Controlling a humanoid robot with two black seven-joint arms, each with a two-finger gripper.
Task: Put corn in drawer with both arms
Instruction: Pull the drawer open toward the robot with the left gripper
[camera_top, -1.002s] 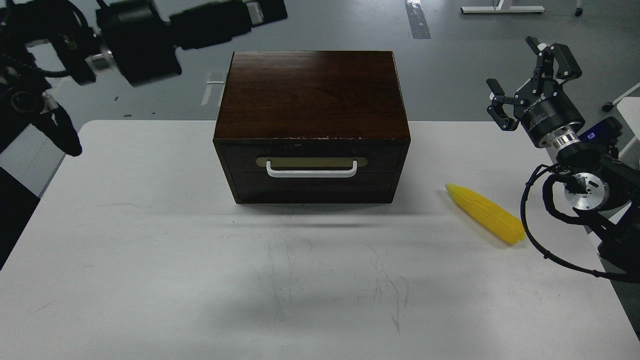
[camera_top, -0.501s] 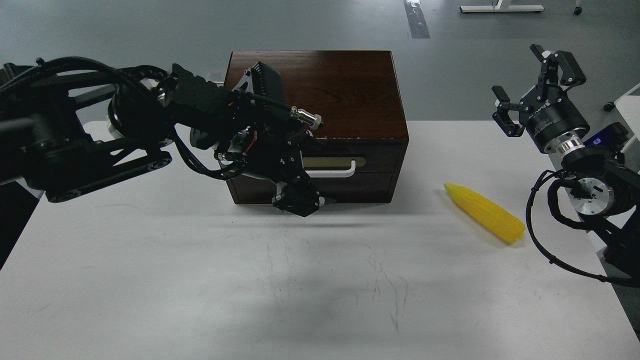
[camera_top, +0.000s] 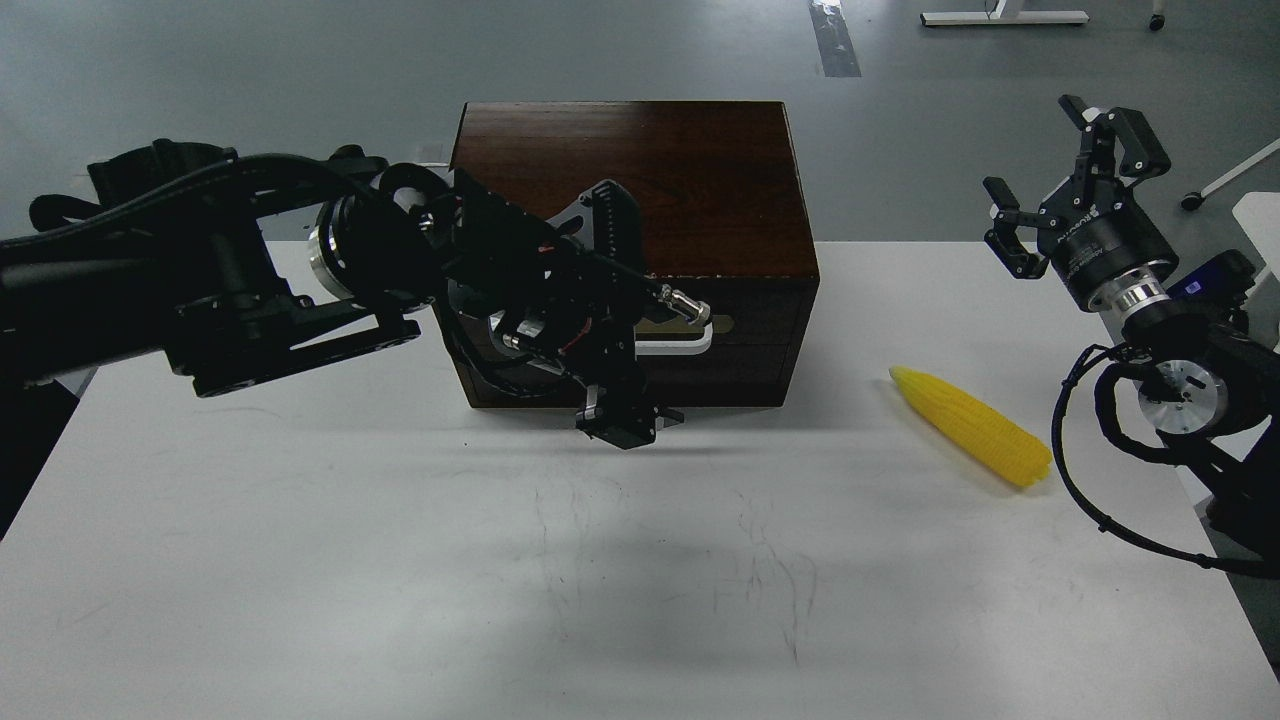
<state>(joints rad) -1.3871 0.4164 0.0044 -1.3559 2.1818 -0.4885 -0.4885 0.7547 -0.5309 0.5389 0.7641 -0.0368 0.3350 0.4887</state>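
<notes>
The corn (camera_top: 970, 425) lies on the white table (camera_top: 300, 560), right of the dark brown box (camera_top: 680, 170), with its pointed end toward the box. The drawer (camera_top: 745, 350) is shut, and its white bar handle (camera_top: 690, 343) is partly hidden by my left arm. My left gripper (camera_top: 622, 425) hangs in front of the drawer's lower left part, well above the table; it is dark and its fingers cannot be told apart. My right gripper (camera_top: 1066, 170) is open and empty, raised above the table's right edge, behind and to the right of the corn.
My left arm (camera_top: 250, 290) stretches across the table's left rear and covers the box's left front. Black cables (camera_top: 1090, 480) loop below my right wrist close to the corn's thick end. Grey floor lies beyond the table.
My left arm has swung down from the upper left to in front of the drawer, and its gripper has shifted right along the drawer front. My right gripper has barely moved. The corn has not moved.
</notes>
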